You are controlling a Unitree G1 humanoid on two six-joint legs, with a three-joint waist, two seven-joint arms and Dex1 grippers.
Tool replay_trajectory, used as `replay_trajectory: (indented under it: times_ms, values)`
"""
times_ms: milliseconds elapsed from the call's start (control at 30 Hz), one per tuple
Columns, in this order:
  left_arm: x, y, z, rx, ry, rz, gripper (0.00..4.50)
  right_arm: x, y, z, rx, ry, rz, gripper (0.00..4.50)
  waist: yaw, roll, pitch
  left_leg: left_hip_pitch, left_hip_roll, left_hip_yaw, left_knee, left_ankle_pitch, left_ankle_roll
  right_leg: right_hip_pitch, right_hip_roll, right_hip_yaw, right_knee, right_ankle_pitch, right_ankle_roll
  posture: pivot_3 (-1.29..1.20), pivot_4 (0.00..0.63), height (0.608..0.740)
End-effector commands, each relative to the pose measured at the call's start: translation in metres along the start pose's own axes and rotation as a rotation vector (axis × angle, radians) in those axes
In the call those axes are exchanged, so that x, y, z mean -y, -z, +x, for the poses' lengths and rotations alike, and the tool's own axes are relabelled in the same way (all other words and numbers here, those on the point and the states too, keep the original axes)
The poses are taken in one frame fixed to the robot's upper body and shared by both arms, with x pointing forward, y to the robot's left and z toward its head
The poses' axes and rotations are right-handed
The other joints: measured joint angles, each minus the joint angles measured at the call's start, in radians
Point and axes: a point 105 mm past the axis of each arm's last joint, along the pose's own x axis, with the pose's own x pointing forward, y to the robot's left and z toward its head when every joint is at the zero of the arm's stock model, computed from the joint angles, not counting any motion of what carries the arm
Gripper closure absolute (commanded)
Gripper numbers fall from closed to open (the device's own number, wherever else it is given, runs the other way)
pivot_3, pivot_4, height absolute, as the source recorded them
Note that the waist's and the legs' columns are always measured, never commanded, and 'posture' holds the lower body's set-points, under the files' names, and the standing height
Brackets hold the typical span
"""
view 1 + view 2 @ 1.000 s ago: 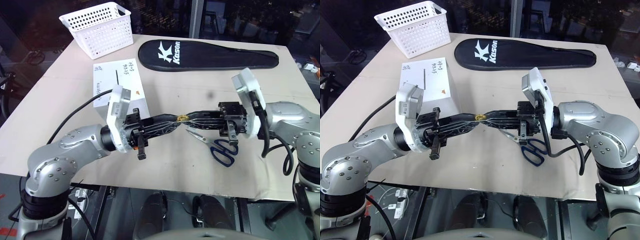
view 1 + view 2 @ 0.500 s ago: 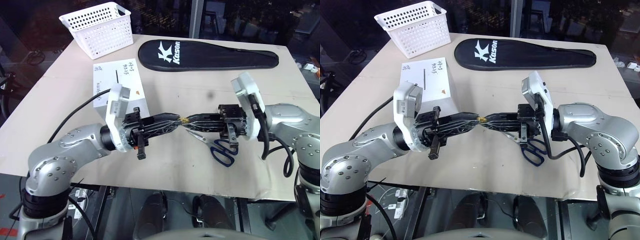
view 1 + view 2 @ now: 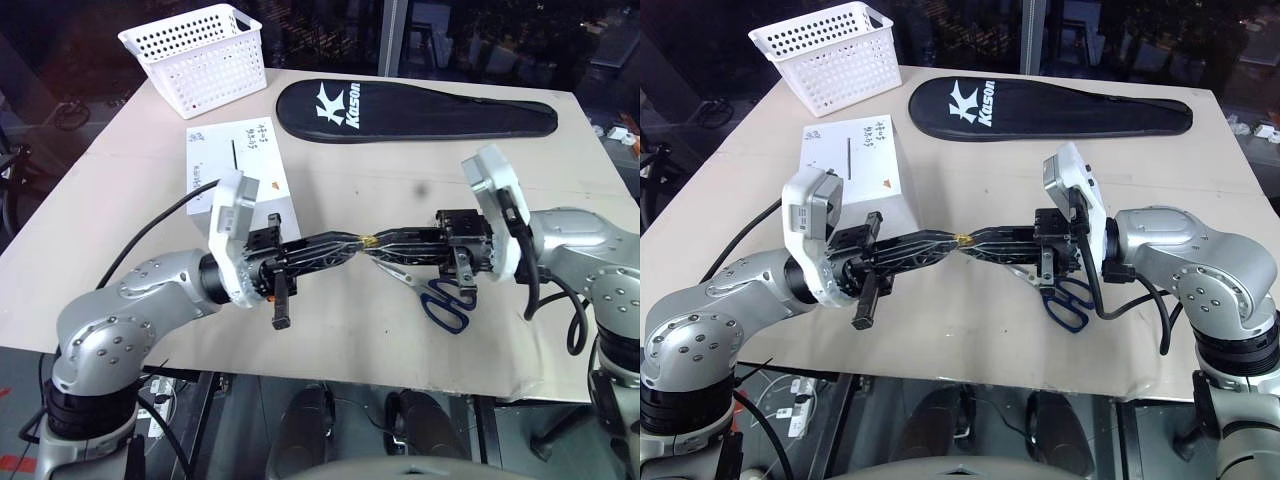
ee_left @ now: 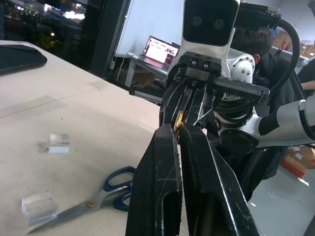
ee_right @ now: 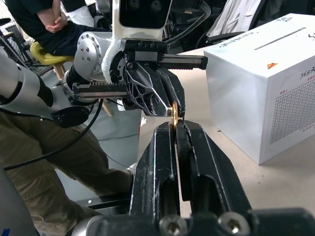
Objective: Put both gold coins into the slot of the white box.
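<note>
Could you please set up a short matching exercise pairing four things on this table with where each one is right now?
Things:
1. gold coin
2. scissors
3. basket
4. white box

Places:
A. far left corner of the table
B. pinched between the tips of the left gripper and the right gripper
C. on the table under the right gripper
D. behind the left gripper, slot facing up

Pairs: 1-B, 2-C, 3-A, 4-D
</note>
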Motion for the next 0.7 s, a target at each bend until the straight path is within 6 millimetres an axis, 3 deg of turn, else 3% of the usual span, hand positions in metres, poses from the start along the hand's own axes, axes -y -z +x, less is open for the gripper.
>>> replay_trajectory:
  times_ms: [33,167,267,433,467,533,633,700]
  values:
    - [0.006,0.0,0.004,-0.003,0.025,0.027,4.49,-0.013,-0.008,0.004,0.023,-0.058,-0.036,4.5,0.0,0.0,0.0,0.0,0.0,0.0,0.0,0.0,0.0,0.0,0.0,0.0,0.0,0.0,0.0,0.0,0.15,0.74]
    - [0.003,-0.001,0.003,0.007,0.009,0.031,4.49,-0.013,-0.007,0.004,0.028,-0.075,0.002,4.5,0.0,0.0,0.0,0.0,0.0,0.0,0.0,0.0,0.0,0.0,0.0,0.0,0.0,0.0,0.0,0.0,0.15,0.74]
    - [-0.001,-0.002,0.002,0.02,-0.016,0.034,4.5,-0.011,-0.005,0.001,0.023,-0.069,0.001,3.63,0.0,0.0,0.0,0.0,0.0,0.0,0.0,0.0,0.0,0.0,0.0,0.0,0.0,0.0,0.0,0.0,0.15,0.74]
    - [-0.009,-0.011,-0.002,0.073,-0.112,0.055,4.5,0.001,0.0,-0.011,-0.007,0.046,-0.037,1.39,0.002,0.0,0.0,0.0,0.0,0.0,0.0,0.0,0.0,0.0,0.0,0.0,0.0,0.0,0.0,0.0,0.15,0.74]
    - [-0.01,-0.013,-0.003,0.087,-0.137,0.061,4.5,0.005,-0.001,-0.015,-0.009,0.084,-0.054,0.74,0.002,0.0,0.0,0.0,0.0,0.0,0.0,0.0,0.0,0.0,0.0,0.001,0.0,0.0,0.0,0.0,0.15,0.74]
    - [-0.012,-0.017,-0.004,0.104,-0.206,0.1,4.5,0.013,-0.002,-0.024,-0.027,0.164,-0.126,0.02,0.004,0.0,0.0,0.0,0.0,0.0,0.0,0.0,0.0,0.0,-0.001,0.001,0.0,0.0,0.0,0.0,0.15,0.74]
    - [-0.028,-0.029,-0.007,0.153,-0.412,0.208,4.5,0.024,-0.005,-0.044,-0.056,0.267,-0.24,0.02,0.007,0.0,0.0,-0.001,0.0,0.0,0.0,0.0,0.0,0.0,-0.001,0.001,-0.001,0.0,0.0,0.0,0.15,0.74]
    - [-0.05,-0.038,-0.013,0.138,-0.653,0.317,4.5,0.031,-0.017,-0.059,-0.049,0.336,-0.346,0.02,0.014,0.0,0.001,-0.001,0.0,0.0,0.0,0.0,0.0,0.0,0.0,0.001,-0.001,0.0,0.0,0.0,0.15,0.74]
